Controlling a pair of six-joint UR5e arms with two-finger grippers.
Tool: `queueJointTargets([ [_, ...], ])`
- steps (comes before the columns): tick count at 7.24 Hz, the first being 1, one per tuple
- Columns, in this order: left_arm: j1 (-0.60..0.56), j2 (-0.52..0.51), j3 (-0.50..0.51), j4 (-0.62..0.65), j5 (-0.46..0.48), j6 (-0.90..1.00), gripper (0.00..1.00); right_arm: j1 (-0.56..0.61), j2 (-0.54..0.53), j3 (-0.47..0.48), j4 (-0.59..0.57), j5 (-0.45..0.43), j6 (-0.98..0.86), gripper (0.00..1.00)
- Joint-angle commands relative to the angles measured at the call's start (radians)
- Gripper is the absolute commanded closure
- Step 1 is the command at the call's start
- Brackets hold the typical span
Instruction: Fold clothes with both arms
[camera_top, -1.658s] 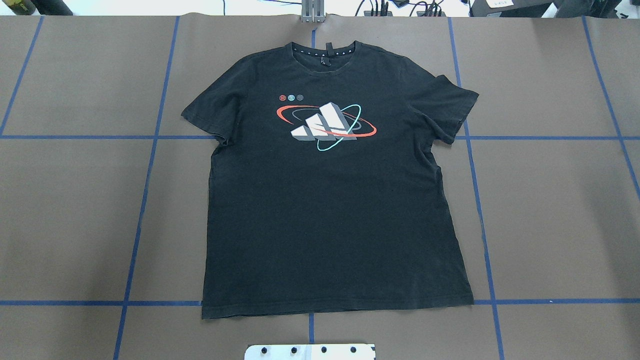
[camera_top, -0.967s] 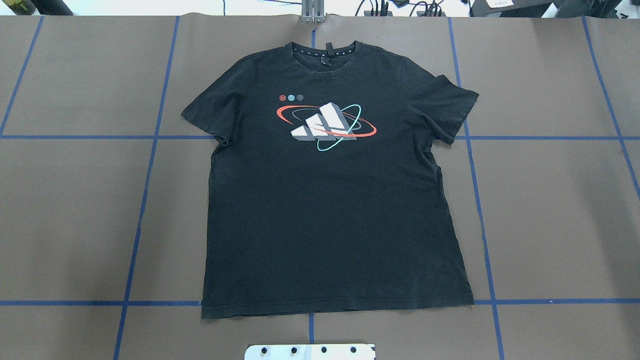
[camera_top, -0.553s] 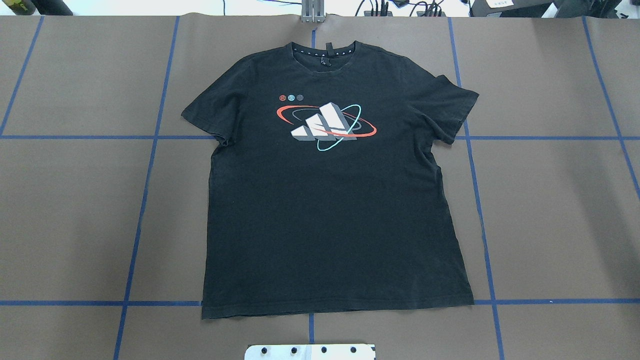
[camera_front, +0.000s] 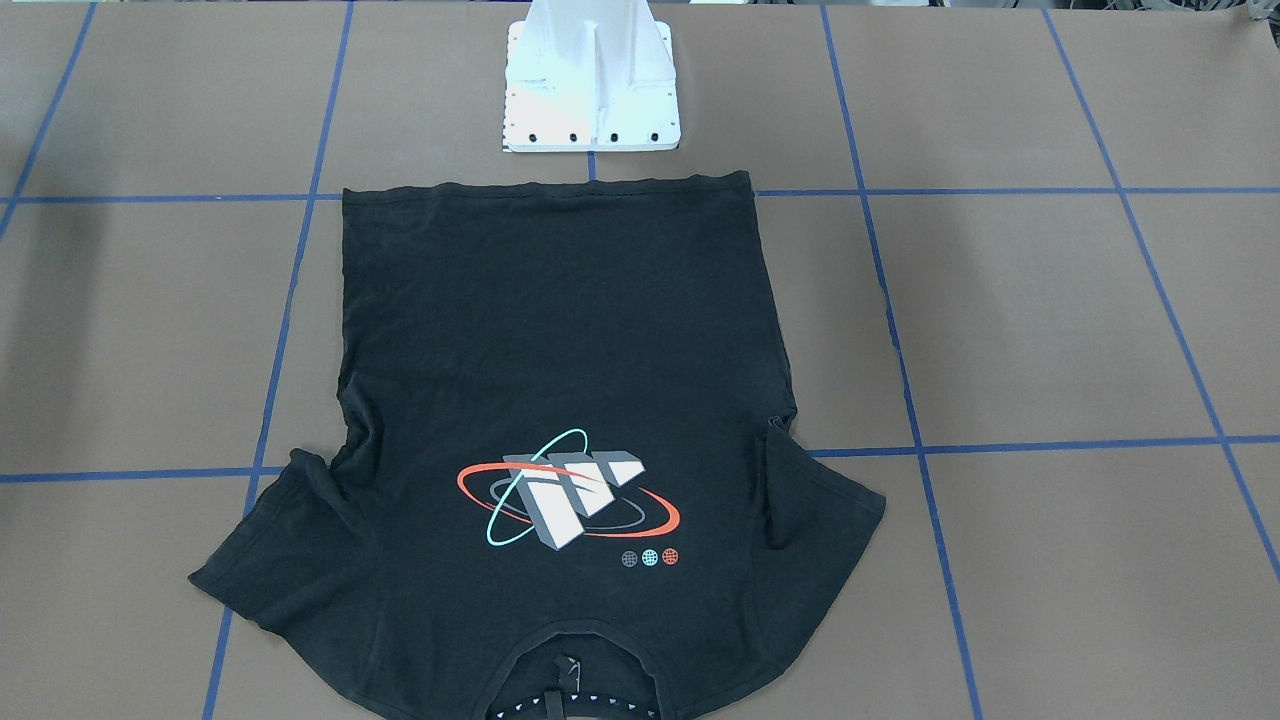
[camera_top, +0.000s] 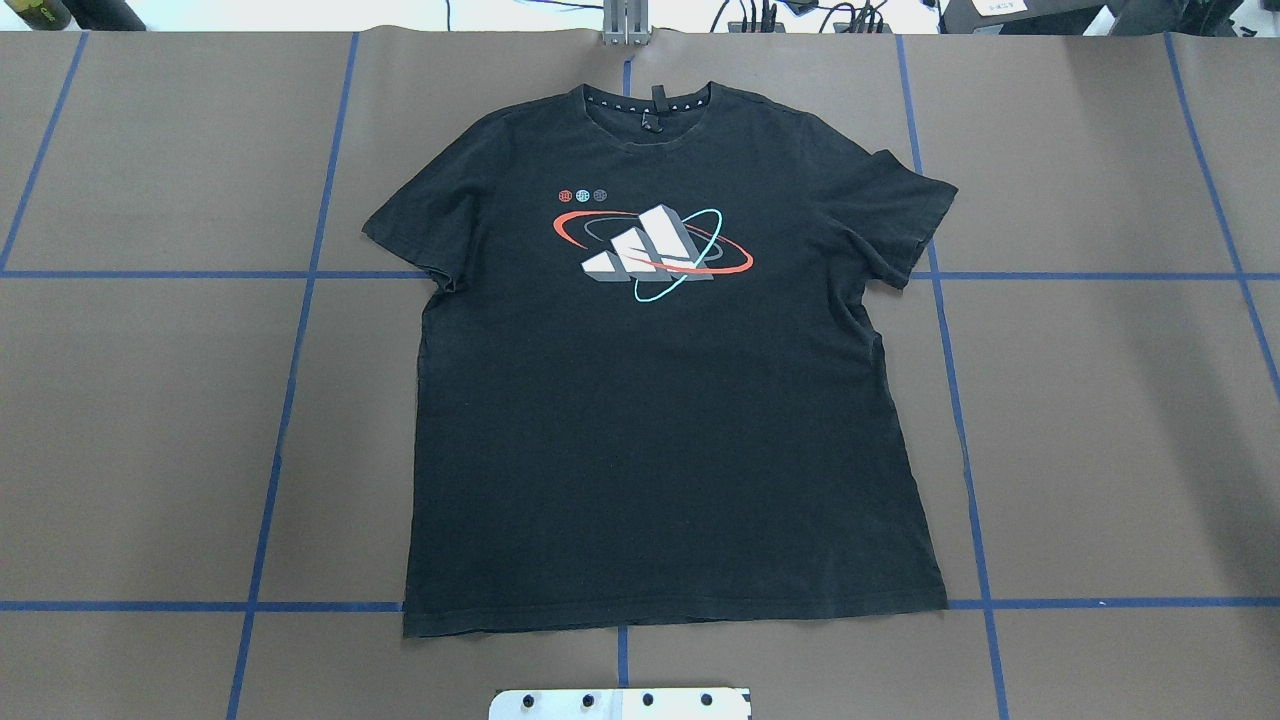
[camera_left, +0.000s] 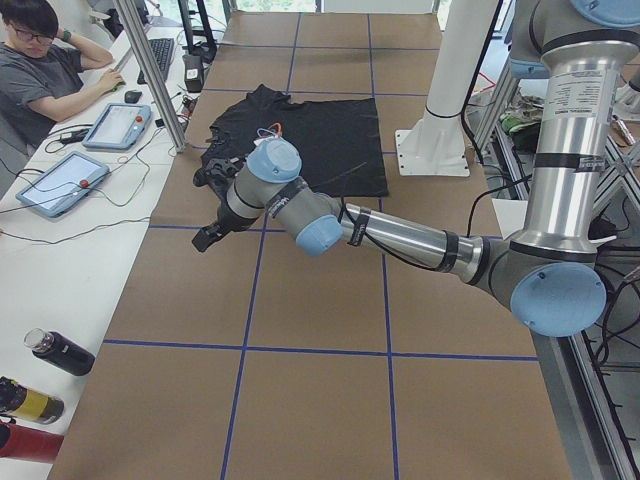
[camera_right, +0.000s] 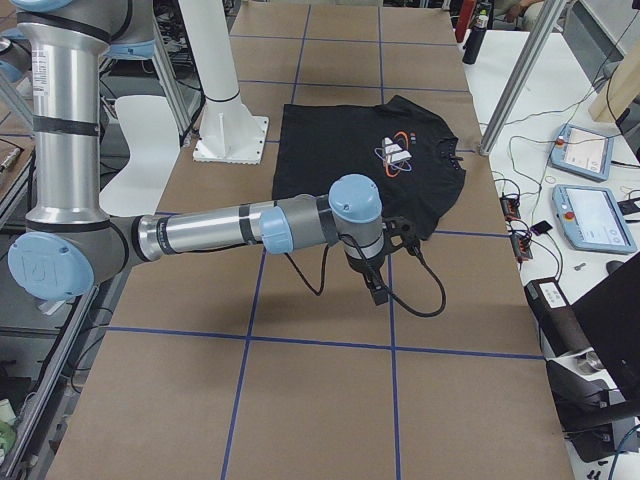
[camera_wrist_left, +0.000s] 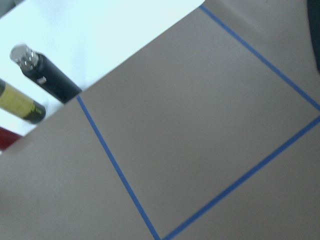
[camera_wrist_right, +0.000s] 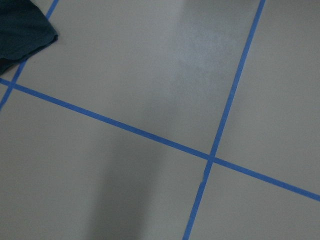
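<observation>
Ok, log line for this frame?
stage: pre-fold | T-shirt: flat, print up, unfolded | left gripper: clear of T-shirt, state unclear | right gripper: same

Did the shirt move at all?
No. The shirt stays put: its bottom hem still lies along the same blue line.

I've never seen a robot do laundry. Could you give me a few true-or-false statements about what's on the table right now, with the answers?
1. The black short-sleeved T-shirt lies spread flat with its chest graphic facing up. True.
2. Its collar points toward the white pedestal base. False: the hem lies nearest the base, and the collar is on the far side.
3. One gripper is pinching a sleeve. False: the left gripper and the right gripper are both over bare table, apart from the shirt.
4. Blue tape lines mark a grid on the brown table cover. True.
</observation>
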Motion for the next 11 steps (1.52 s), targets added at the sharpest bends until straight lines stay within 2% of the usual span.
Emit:
queueJointTargets([
  [1,0.016,-0.019,0.005,-0.076,-0.002,-0.083,0.0,-0.019,0.071,-0.014,-0.001,0.007,0.064,0.01],
  [2,0.079,-0.019,-0.001,-0.104,-0.002,-0.138,0.0,-0.04,0.095,-0.019,0.007,0.031,0.164,0.01],
  [3,0.154,-0.021,0.002,-0.142,0.007,-0.22,0.0,-0.086,0.123,-0.025,0.077,0.052,0.32,0.01],
  [4,0.198,-0.021,0.008,-0.171,0.008,-0.261,0.0,-0.146,0.155,-0.081,0.217,0.047,0.484,0.01],
  [5,0.219,-0.025,0.005,-0.171,0.008,-0.299,0.0,-0.198,0.192,-0.185,0.383,0.013,0.614,0.01],
  [6,0.225,-0.036,0.006,-0.173,0.008,-0.309,0.0,-0.277,0.239,-0.286,0.533,-0.08,0.755,0.01],
  [7,0.227,-0.036,0.005,-0.173,0.007,-0.31,0.0,-0.38,0.276,-0.356,0.652,-0.217,0.893,0.03],
  [8,0.228,-0.036,0.005,-0.175,0.007,-0.312,0.0,-0.464,0.305,-0.409,0.733,-0.325,0.999,0.03],
  [9,0.233,-0.036,0.006,-0.175,0.007,-0.31,0.0,-0.538,0.389,-0.519,0.786,-0.416,1.059,0.04],
  [10,0.24,-0.036,0.008,-0.175,0.008,-0.31,0.0,-0.574,0.457,-0.633,0.864,-0.453,1.092,0.04],
  [11,0.246,-0.036,0.009,-0.175,0.008,-0.31,0.0,-0.579,0.47,-0.67,0.901,-0.455,1.098,0.06],
])
